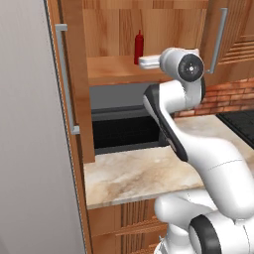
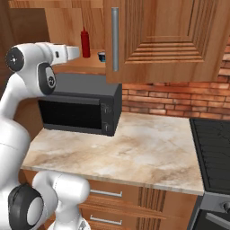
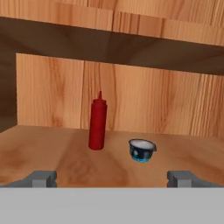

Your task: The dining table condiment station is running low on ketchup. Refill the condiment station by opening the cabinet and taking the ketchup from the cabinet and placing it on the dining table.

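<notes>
The ketchup (image 3: 97, 124) is a slim red squeeze bottle standing upright on the lower shelf of the cabinet (image 3: 52, 153), whose doors are swung open. It shows in the base views too, as the ketchup (image 1: 139, 47) and the ketchup (image 2: 85, 42). My gripper (image 3: 114, 178) is open at the shelf's front edge, level with the bottle and a short way in front of it, holding nothing. The bottle stands slightly left of the middle of the gap between the fingertips (image 3: 43, 178). The white hand (image 2: 67, 51) reaches into the cabinet opening. The dining table is out of view.
A small blue bowl (image 3: 142, 150) sits on the shelf just right of the bottle. The open cabinet doors (image 1: 74, 79) (image 2: 166, 40) flank the arm. Below are a black microwave (image 2: 81, 105), a marble counter (image 2: 134, 148) and a stove (image 2: 211, 143).
</notes>
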{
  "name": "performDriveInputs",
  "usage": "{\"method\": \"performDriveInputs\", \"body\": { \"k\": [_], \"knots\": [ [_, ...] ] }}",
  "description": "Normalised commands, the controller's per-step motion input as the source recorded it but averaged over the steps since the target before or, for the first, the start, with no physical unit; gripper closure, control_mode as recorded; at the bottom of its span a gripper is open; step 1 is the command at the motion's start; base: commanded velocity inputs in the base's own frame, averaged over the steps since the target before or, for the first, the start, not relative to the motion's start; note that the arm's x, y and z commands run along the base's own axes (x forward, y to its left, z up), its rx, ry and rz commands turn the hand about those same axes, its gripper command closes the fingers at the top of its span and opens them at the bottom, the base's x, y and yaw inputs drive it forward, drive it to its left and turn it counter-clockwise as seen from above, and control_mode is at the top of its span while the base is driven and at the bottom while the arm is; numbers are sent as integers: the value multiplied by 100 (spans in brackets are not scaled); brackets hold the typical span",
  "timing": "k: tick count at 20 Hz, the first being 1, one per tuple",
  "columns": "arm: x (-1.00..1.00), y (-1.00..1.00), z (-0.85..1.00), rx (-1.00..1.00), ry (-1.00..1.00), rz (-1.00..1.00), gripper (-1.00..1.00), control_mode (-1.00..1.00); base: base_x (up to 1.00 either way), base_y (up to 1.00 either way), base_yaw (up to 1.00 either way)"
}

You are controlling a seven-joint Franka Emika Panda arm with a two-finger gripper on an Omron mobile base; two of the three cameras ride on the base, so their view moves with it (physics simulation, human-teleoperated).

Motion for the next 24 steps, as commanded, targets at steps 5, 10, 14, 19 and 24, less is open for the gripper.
{"method": "performDriveInputs", "body": {
  "k": [5,10,14,19,24],
  "knots": [
    [35,21,0,0,0,0,-100,-100,0,0,0],
    [23,27,0,0,0,-1,-100,-100,0,0,0],
    [13,14,0,0,0,-4,-100,-100,0,0,0],
    [12,1,0,0,0,-3,-100,-100,0,0,0],
    [28,0,0,4,0,0,-100,-100,0,0,0]
  ]
}}
